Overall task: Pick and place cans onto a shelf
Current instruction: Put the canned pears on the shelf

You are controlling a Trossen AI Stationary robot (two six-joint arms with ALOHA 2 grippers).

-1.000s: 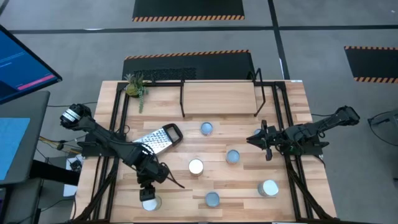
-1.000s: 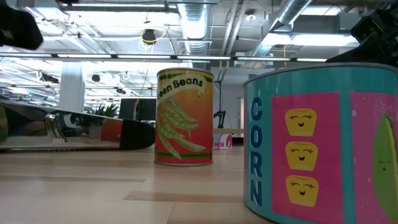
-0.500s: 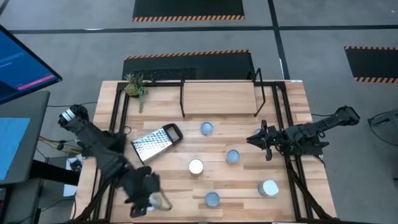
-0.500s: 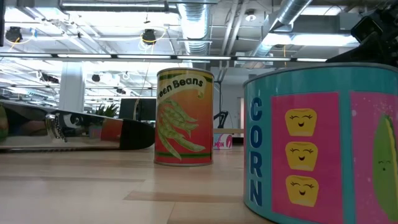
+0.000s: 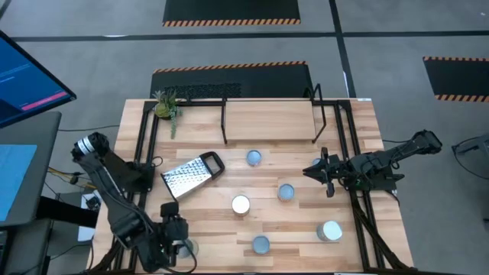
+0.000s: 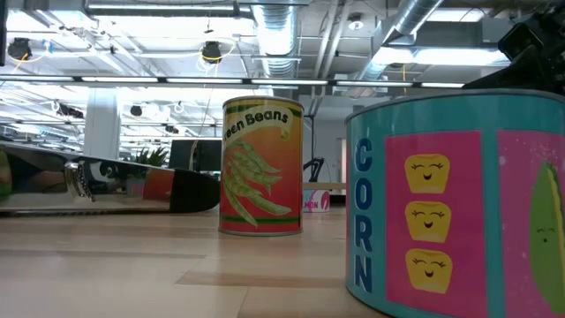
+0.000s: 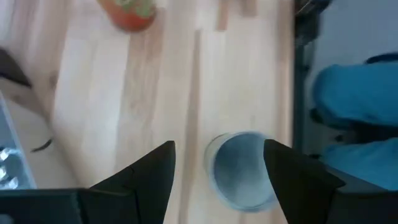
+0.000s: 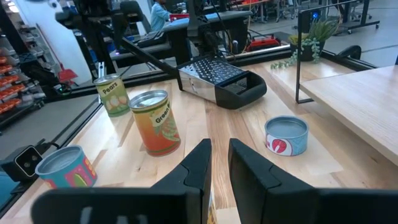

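On the bench's front-left corner the left pincer hangs open over a can, ready to descend and grip; the right pincer waits nearly closed, empty.

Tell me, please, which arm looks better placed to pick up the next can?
Left. Its end effector hangs open directly above a can at the table's near-left corner, fingers straddling it. The right end effector waits nearly closed by the right edge, no can between its fingers.
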